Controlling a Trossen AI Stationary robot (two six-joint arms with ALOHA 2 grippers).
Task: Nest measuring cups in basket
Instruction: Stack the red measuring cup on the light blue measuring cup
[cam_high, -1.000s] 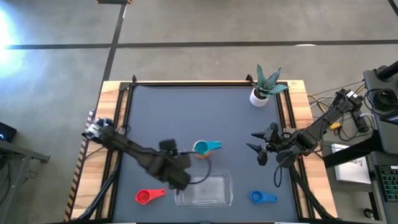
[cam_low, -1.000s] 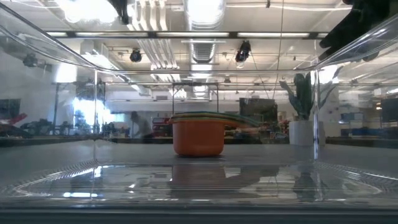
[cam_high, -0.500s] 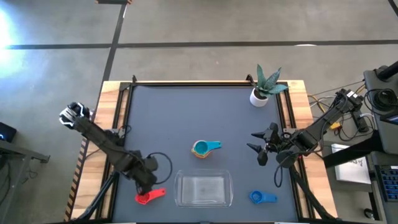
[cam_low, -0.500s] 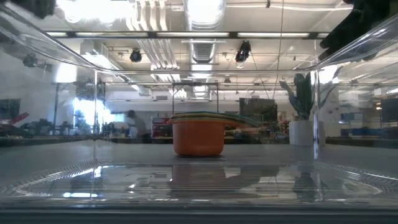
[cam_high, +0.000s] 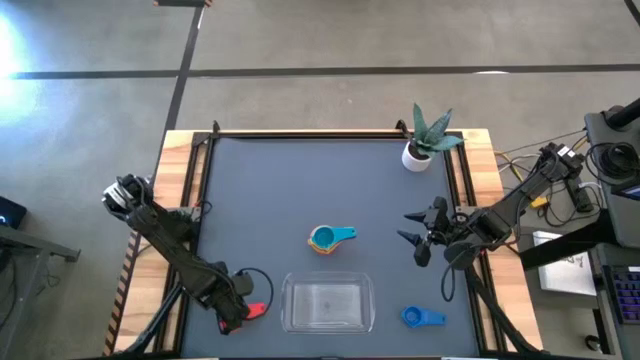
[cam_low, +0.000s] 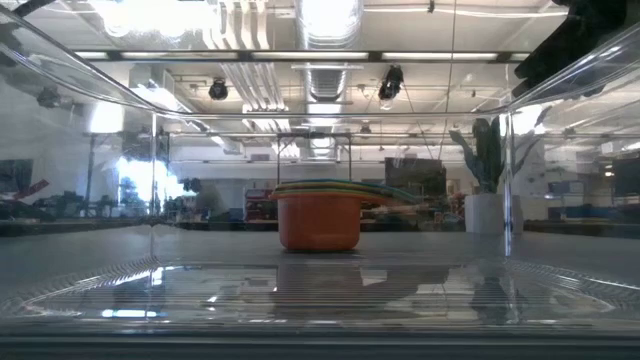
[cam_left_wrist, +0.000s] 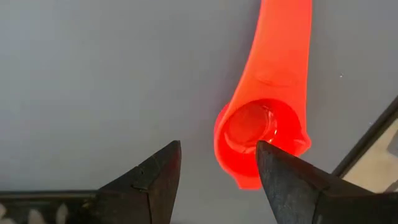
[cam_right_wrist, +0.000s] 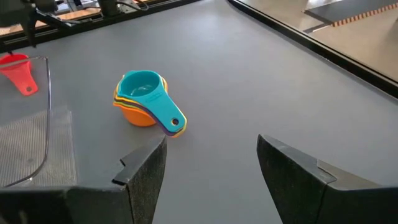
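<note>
The red measuring cup (cam_high: 258, 309) lies on the mat near the table's left near corner, left of the clear basket (cam_high: 328, 305). My left gripper (cam_high: 234, 312) is open above it, pointing down. In the left wrist view the cup's bowl (cam_left_wrist: 258, 134) sits between the fingers, close to one of them, and its handle (cam_left_wrist: 286, 43) points away. A nested stack with the teal cup on top (cam_high: 328, 238) and the orange one at the bottom (cam_low: 318, 222) stands at mid-table. The blue cup (cam_high: 421, 317) lies right of the basket. My right gripper (cam_high: 413, 240) waits open at the right. My left gripper (cam_left_wrist: 217, 177) comes at the red cup's bowl from above, open, with one finger (cam_left_wrist: 289, 180) showing over the bowl's rim (cam_left_wrist: 249, 177). I cannot tell whether that finger touches the rim. The cup lies flat on the mat.
A white plant pot (cam_high: 417, 154) stands at the far right corner. The basket's see-through wall (cam_right_wrist: 38, 143) lies between the stack (cam_right_wrist: 144, 99) and the near edge. Bare mat spreads over the far half and the left side. A person moves in the room behind the table.
My left gripper has swung from above the basket's far left corner toward the table's left and near edges, and has come down over the red cup. The cups and the basket have stayed where they were.
</note>
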